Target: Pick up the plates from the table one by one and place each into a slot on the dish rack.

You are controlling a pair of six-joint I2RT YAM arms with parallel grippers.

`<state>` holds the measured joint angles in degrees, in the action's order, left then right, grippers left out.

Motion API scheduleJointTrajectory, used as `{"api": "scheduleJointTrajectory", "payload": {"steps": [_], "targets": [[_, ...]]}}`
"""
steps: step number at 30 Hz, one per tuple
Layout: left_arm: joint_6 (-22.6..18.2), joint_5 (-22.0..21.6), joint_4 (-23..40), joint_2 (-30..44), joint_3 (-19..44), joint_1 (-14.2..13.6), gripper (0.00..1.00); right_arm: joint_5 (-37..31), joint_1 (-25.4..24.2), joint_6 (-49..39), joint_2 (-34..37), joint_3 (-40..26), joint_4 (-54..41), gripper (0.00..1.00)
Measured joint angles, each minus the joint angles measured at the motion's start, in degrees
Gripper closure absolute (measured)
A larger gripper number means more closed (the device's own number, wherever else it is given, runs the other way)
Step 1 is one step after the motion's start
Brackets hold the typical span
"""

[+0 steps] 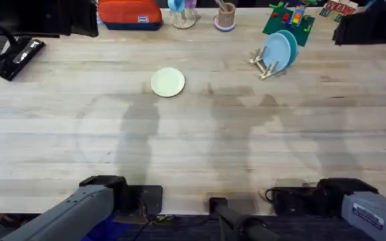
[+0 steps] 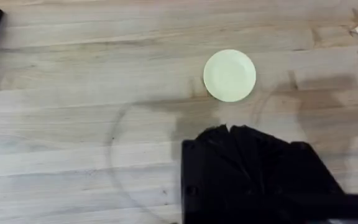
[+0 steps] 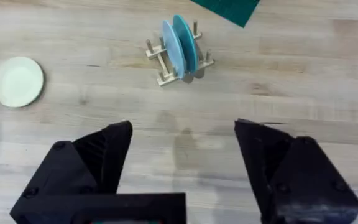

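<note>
Just above the middle of the overhead frame, a little left of centre, the cream-yellow plate (image 1: pixel 167 82) lies flat on the wooden surface (image 1: pixel 193 147), all alone, nothing touching it. Over in the upper right, the dish rack (image 1: pixel 268 63) already carries two blue plates (image 1: pixel 278 51) standing on edge between its pegs, and from the right wrist view there looks to be a free slot (image 3: pixel 155 57) on the side of the rack facing the yellow plate.

Both grippers hang high above the table at the top edge, well apart from everything. The right pincer (image 3: pixel 182 158) is spread wide and holding nothing. The left pincer (image 2: pixel 253 168) shows as a dark block; it is closed.

Now, the plate itself: it looks light, stiff and smooth, probably plastic, so not fragile but likely slippery. Lying flat, it offers only a thin rim. My call is to take it at the edge, one finger sliding under the lip and one on top, gripping firmly, since a smooth plate could skid away across the wood.
</note>
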<state>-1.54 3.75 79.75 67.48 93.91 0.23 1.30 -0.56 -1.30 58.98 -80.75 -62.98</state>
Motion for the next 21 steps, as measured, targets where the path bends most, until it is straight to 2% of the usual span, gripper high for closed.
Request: {"api": "scheduleJointTrajectory", "payload": {"steps": [7, 11, 17, 21], "targets": [[1.7, 0.2, 0.3, 0.0, 0.0, 0.0, 0.958, 0.0, 0.0, 0.0, 0.0, 0.0, 0.1, 0.008], [2.7, 1.7, 0.5, 0.1, 0.0, 0.0, 0.958, 0.0, 0.0, 0.0, 0.0, 0.0, 0.3, 0.007], [2.6, 5.8, 1.0, 3.2, 0.3, 0.2, 0.958, 0.0, 0.0, 0.0, 0.0, 0.0, 0.4, 0.007], [1.7, 10.2, 1.0, 7.1, 0.3, 2.1, 0.958, 0.0, 0.0, 0.0, 0.0, 0.0, 0.9, 0.007]]}}
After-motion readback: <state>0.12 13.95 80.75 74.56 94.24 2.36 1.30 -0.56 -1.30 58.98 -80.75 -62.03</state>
